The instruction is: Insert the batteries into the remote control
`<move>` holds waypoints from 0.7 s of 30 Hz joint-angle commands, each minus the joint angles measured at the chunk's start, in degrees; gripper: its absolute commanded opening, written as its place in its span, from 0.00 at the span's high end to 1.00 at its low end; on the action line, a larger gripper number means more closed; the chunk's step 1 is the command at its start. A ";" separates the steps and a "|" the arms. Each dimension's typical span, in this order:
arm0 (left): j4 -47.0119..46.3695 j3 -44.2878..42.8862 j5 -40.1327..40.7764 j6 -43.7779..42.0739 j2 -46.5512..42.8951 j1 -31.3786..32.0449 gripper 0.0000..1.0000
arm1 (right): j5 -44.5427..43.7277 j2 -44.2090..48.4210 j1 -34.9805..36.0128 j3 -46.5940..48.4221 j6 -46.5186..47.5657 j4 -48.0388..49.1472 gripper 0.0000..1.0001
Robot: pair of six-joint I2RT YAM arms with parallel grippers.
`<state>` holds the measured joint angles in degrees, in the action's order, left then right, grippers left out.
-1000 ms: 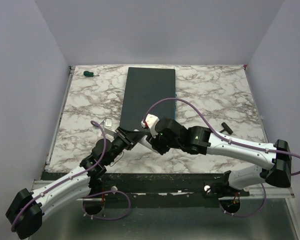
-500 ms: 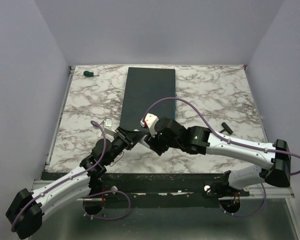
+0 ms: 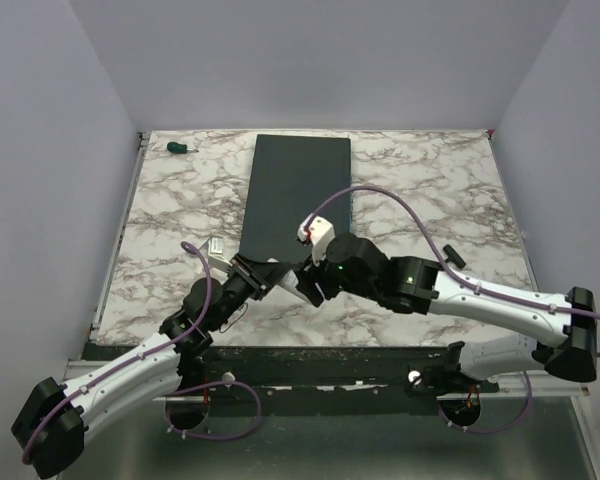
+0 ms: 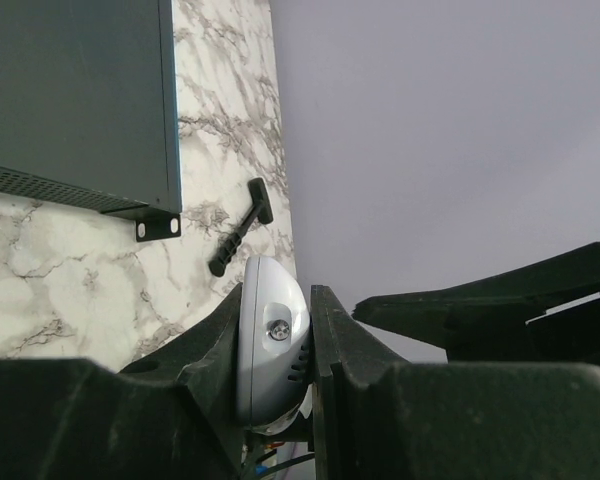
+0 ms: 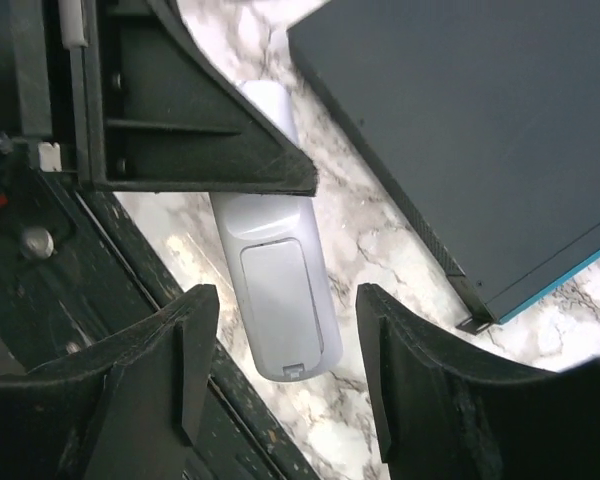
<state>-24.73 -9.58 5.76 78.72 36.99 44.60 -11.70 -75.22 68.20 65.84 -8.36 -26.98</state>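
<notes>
Marble counter (image 3: 430,190), four loose things on it.
Large dark grey slab (image 3: 295,190) lies flat from the middle of the far edge toward the counter's centre, with a teal strip along its right side. Green-handled screwdriver (image 3: 180,148) sits at the far left corner. Small white piece (image 3: 217,244) lies just left of the slab's near left corner. Black T-shaped tool (image 3: 452,257) lies flat toward the right edge, apart from the slab.

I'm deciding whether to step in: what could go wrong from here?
1. The left gripper clamps the remote control at one end only; a push from the open right gripper might twist it loose.
2. The dark grey slab lies close beside both; a swinging finger could clip its corner.
</notes>
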 commanded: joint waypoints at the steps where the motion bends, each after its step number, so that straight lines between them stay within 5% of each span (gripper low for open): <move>1: -2.93 0.79 -0.40 1.08 -1.49 -0.02 1.00 | -6.55 8.94 0.33 -6.86 -11.01 9.66 0.36; 7: -2.73 0.80 -0.65 1.51 -2.72 -0.13 1.00 | -15.28 21.62 0.29 -19.01 -33.23 12.79 0.28; 12: -2.86 0.36 -1.09 1.98 -3.32 -0.12 1.00 | -13.58 33.47 0.26 -32.20 -47.61 19.49 0.27; 21: -2.35 -0.08 -1.37 2.36 -4.26 -0.14 1.00 | -12.31 44.29 0.27 -44.75 -53.29 30.08 0.22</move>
<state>-24.73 -8.95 5.34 79.88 33.89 44.60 -23.07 -33.01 68.20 22.33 -57.19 -3.46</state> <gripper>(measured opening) 0.256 0.768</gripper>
